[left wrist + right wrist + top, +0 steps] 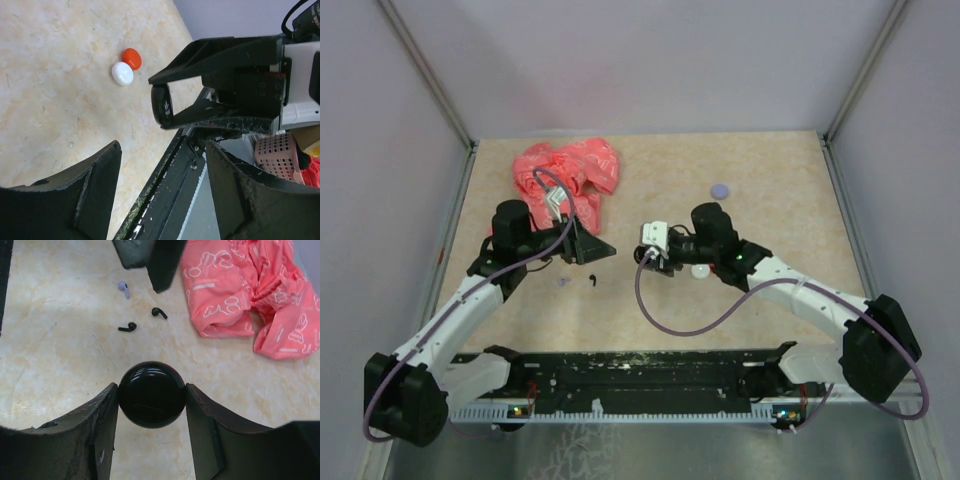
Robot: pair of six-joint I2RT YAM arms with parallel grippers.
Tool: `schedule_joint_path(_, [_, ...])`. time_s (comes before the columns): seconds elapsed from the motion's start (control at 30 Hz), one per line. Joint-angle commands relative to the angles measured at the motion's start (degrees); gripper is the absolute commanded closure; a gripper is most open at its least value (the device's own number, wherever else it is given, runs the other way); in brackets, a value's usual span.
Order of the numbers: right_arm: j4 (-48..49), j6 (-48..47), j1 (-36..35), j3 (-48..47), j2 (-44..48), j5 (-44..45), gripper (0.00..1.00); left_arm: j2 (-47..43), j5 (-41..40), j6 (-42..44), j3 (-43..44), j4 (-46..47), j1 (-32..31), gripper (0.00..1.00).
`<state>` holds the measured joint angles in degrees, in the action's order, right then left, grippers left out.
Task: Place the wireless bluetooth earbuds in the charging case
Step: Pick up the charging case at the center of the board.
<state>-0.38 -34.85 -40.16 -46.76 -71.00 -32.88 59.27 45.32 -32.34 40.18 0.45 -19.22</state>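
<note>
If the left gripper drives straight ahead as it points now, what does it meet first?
Probably the black case held in the right gripper, which faces it head-on; depth is unclear. The two discs lie off to one side.

At the back left of your table (770,170) you have a crumpled coral-pink cloth (585,160) printed in white; in the right wrist view you find it again, filling the upper right corner; toward the back right a pale purple disc (721,189) lies alone on the beige marbled top; a white disc (122,73) and an orange-red disc (131,58) lie touching each other; off the table's edge, your left wrist view shows a pink lattice basket (277,155).
</note>
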Motion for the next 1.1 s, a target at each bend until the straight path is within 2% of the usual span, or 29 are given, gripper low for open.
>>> schedule_joint_path(0.0, [1.02, -8.60, -3.21, -4.48, -1.28, -1.70, 0.54, 1.33, 3.43, -3.04, -0.81, 5.97, -1.21, 0.28])
schedule_joint_path(0.17, [-0.27, -11.61, -5.10, -7.06, -3.75, -0.57, 0.53, 5.61, 2.34, -0.91, 0.62, 4.89, -4.82, 0.30])
schedule_joint_path(0.33, [-1.64, -13.59, -6.53, -8.67, -5.18, 0.14, 0.53, 8.56, 2.39, -0.07, 1.40, 4.47, -5.59, 0.34])
schedule_joint_path(0.5, [-2.32, -14.42, -7.39, -8.38, -5.04, 1.41, 0.53, 9.60, 1.97, 0.34, 1.78, 4.74, -5.71, 0.48])
schedule_joint_path(0.77, [-3.80, -15.64, -8.99, -8.72, -5.20, 2.29, 0.53, 10.61, 2.22, 1.26, 2.50, 4.21, -5.89, 0.54])
schedule_joint_path(0.83, [-3.93, -15.89, -9.44, -8.86, -5.29, 2.83, 0.53, 10.45, 2.27, 1.25, 2.33, 4.26, -6.06, 0.63])
schedule_joint_path(0.87, [-3.83, -15.94, -9.55, -8.86, -5.35, 2.86, 0.52, 10.25, 2.00, 1.24, 2.24, 4.12, -6.12, 0.73])
schedule_joint_path(0.93, [-3.32, -15.83, -9.68, -8.75, -5.28, 2.55, 0.51, 9.68, 1.60, 1.31, 1.98, 4.16, -6.15, 0.85])
schedule_joint_path(1.0, [-2.70, -15.29, -9.69, -8.71, -5.05, 2.50, 0.48, 8.74, 0.88, 1.55, 1.68, 4.11, -6.17, 0.95])
schedule_joint_path(1.07, [-1.67, -14.22, -9.74, -8.37, -4.39, 3.00, 0.43, 7.06, -0.88, 2.37, 1.22, 3.54, -6.10, 1.00])
